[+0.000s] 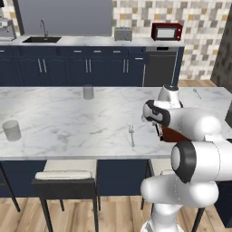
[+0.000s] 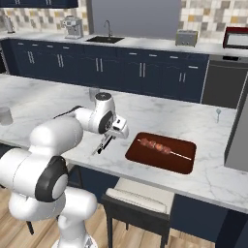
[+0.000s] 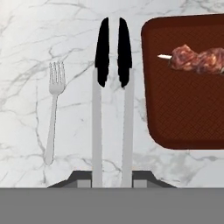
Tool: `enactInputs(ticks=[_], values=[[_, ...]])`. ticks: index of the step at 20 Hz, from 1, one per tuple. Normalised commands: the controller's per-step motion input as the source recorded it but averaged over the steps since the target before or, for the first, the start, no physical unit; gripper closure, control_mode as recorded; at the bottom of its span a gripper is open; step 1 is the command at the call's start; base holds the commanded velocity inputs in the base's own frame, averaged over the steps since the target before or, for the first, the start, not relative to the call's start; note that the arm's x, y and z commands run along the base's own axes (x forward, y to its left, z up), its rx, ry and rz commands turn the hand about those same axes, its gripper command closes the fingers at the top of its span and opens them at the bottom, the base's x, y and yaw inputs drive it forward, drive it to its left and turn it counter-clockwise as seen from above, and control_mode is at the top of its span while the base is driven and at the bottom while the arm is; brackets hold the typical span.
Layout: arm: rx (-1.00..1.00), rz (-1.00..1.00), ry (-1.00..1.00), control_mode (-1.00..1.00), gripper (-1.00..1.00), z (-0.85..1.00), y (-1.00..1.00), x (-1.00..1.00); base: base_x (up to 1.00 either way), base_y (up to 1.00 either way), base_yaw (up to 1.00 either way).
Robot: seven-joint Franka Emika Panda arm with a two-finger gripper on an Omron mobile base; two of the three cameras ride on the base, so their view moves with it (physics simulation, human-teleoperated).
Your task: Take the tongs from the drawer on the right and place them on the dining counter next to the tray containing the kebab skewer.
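Observation:
My gripper [image 3: 112, 179] is shut on the tongs [image 3: 103, 52], which have two slim silver arms with black tips pointing away from the hand. They hang low over the white marble dining counter [image 3: 26, 35], just left of the dark red-brown tray [image 3: 183, 113] holding the kebab skewer [image 3: 197, 59]. From the right base view the gripper [image 2: 114, 134] holds the tongs [image 2: 102, 145] tilted down, a short way left of the tray [image 2: 186, 164]. The drawer is out of view.
A silver fork [image 3: 53, 113] lies on the counter left of the tongs, also the fork [image 1: 131, 135]. Two grey cups [image 1: 11, 130] [image 1: 88, 91] stand further left. A stool [image 1: 63, 177] sits below the counter edge. A small utensil [image 2: 218, 114] lies at the far right.

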Motion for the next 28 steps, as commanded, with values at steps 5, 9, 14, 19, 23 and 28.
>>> enactInputs(ticks=[5,9,14,19,23,28], values=[[0.0,0.0,0.0,-1.0,1.0,-0.1,0.0,0.15,0.0,0.0,0.0],[0.0,0.0,0.0,-1.0,1.0,-0.16,0.0,0.08,0.0,0.0,0.0],[0.0,0.0,0.0,-1.0,1.0,-0.26,0.0,0.06,0.0,0.0,0.0],[0.0,0.0,0.0,-1.0,1.0,-0.28,-0.01,0.01,0.0,0.0,0.0],[0.0,0.0,0.0,-1.0,1.0,-0.23,-0.01,0.06,0.0,0.0,0.0],[0.0,0.0,0.0,-1.0,1.0,-0.19,0.0,0.17,0.0,0.0,0.0]])
